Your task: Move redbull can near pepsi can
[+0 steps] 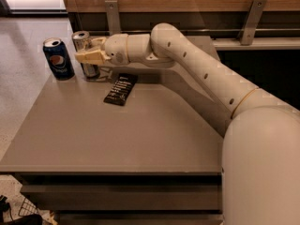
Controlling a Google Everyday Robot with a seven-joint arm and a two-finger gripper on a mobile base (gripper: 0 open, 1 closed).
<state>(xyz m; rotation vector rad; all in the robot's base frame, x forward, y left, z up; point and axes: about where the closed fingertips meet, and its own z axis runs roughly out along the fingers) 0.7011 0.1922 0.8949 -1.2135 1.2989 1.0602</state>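
The redbull can (81, 40), slim and silver, stands at the far left of the table. My gripper (88, 54) is shut on its middle, one tan finger (92, 56) across its front and the other behind it. The can's base is at or just above the tabletop; I cannot tell which. The pepsi can (58, 58), wider and dark blue with a round logo, stands upright just left of the redbull can. A narrow gap separates the two cans.
A black snack packet (121, 89) lies flat on the grey table (122, 139), just right of and in front of the gripper. The table's left edge is close beside the pepsi can. A wooden wall with metal brackets (112, 14) runs along the back.
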